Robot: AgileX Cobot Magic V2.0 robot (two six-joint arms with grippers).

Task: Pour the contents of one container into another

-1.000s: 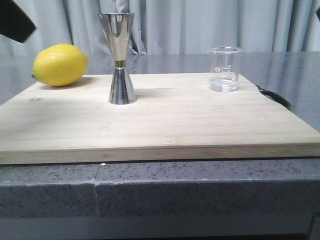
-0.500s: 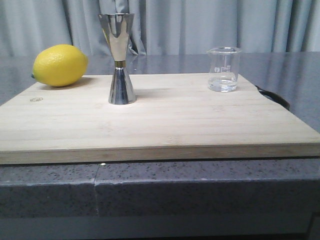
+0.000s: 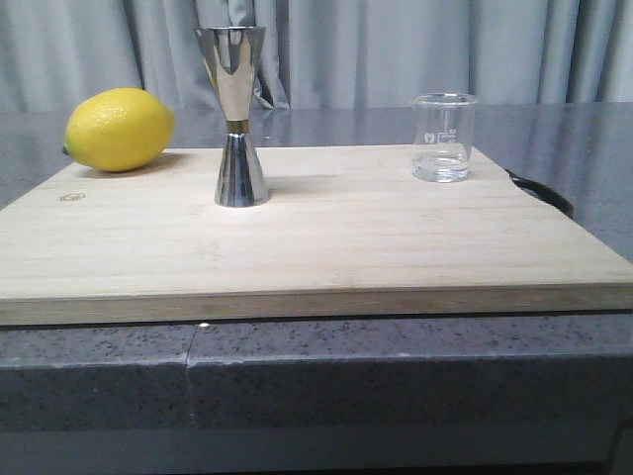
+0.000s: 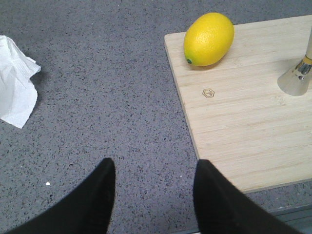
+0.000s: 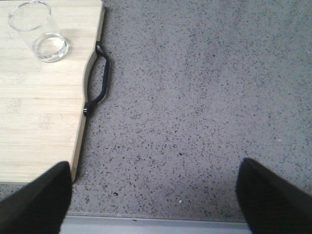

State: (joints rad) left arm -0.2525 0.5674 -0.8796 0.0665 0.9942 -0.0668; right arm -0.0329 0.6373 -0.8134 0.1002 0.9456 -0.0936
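Note:
The clear glass beaker [image 3: 444, 137] stands upright at the back right of the wooden board [image 3: 316, 237], a little clear liquid in its bottom; it also shows in the right wrist view, beaker [image 5: 38, 31]. The steel hourglass jigger [image 3: 237, 117] stands upright left of the board's middle; only its base [image 4: 297, 80] shows in the left wrist view. Neither arm appears in the front view. My left gripper [image 4: 153, 168] hangs open over the bare counter left of the board. Open wide and holding nothing, my right gripper [image 5: 155, 183] is above the counter right of the board.
A yellow lemon [image 3: 119, 129] lies on the board's back left corner. The board has a black handle [image 5: 97, 80] on its right edge. A crumpled white tissue [image 4: 14, 83] lies on the grey speckled counter [image 5: 195, 97] far left. Curtains hang behind.
A dark arm part at the top left of the front view earlier has gone out of view. The beaker, jigger and lemon have not moved.

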